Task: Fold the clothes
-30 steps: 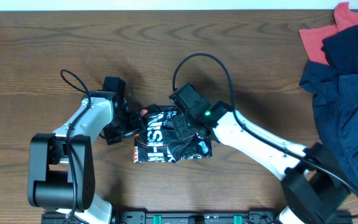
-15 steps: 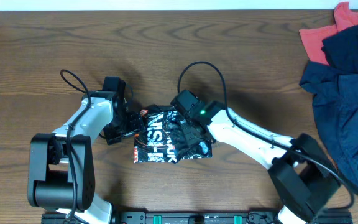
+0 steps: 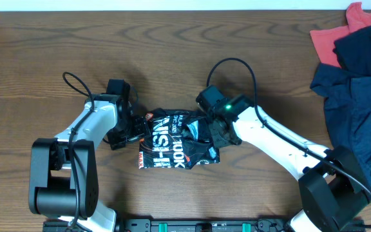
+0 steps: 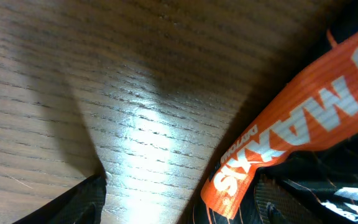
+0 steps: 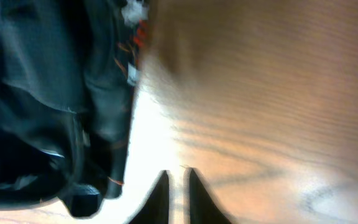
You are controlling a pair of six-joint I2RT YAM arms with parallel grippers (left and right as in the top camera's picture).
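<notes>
Item: black T-shirt (image 3: 176, 145), bunched into a rough oblong low at the centre of the overhead frame, on the wooden worktop (image 3: 172, 58)

Axis: the long side is laid left to right across the frame, so that each short end is faced by one arm

Left claw (image 3: 136, 129): set against the left end; its fingers (image 4: 79, 202) are spread wide, with an orange band (image 4: 291, 118) of the shirt lying loose between them, nothing clamped

Right claw (image 3: 223, 134): set at the upper right corner, the cloth lying to frame left of it in its wrist view; its fingers are drawn almost together on nothing

Nearness: neither arm is clearly favoured

Writing: "100K" is read in large white figures, turned sideways, beside letters "ISH"; white capitals on the band begin "S", the rest uncertain

Also present, upper right: navy garment (image 3: 359, 96), red cloth (image 3: 327, 42), well apart from the shirt
</notes>
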